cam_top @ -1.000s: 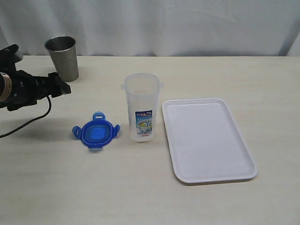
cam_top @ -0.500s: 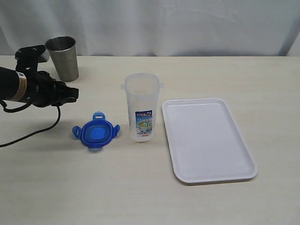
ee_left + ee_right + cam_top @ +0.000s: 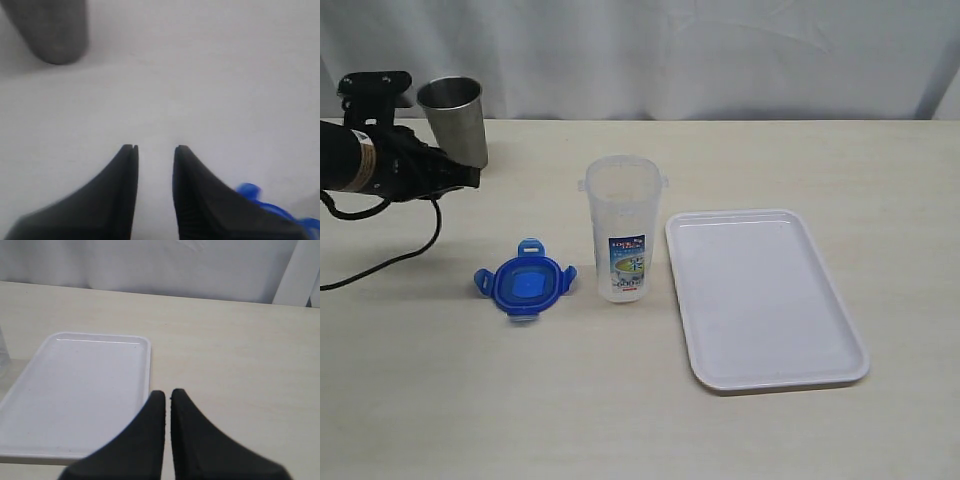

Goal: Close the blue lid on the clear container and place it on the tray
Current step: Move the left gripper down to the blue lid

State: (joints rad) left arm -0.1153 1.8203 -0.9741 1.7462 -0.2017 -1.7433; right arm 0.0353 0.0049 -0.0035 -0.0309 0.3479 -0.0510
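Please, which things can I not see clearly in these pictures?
Container label, exterior view: print too small to read.
Blue lid, left wrist view: blurred, cut by the edge, partly behind the right finger.
Cup, left wrist view: blurred, top cut off.
Right fingers: outside the exterior view.

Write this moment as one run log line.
left pincer: slightly open, empty; right pincer: shut; blue lid: on table, beside clear container; tray: bare

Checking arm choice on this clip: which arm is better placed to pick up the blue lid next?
Left. The left gripper hovers, slightly open and empty, on the same side as the blue lid and close to it. The right gripper is shut and sits across the tray from the lid.
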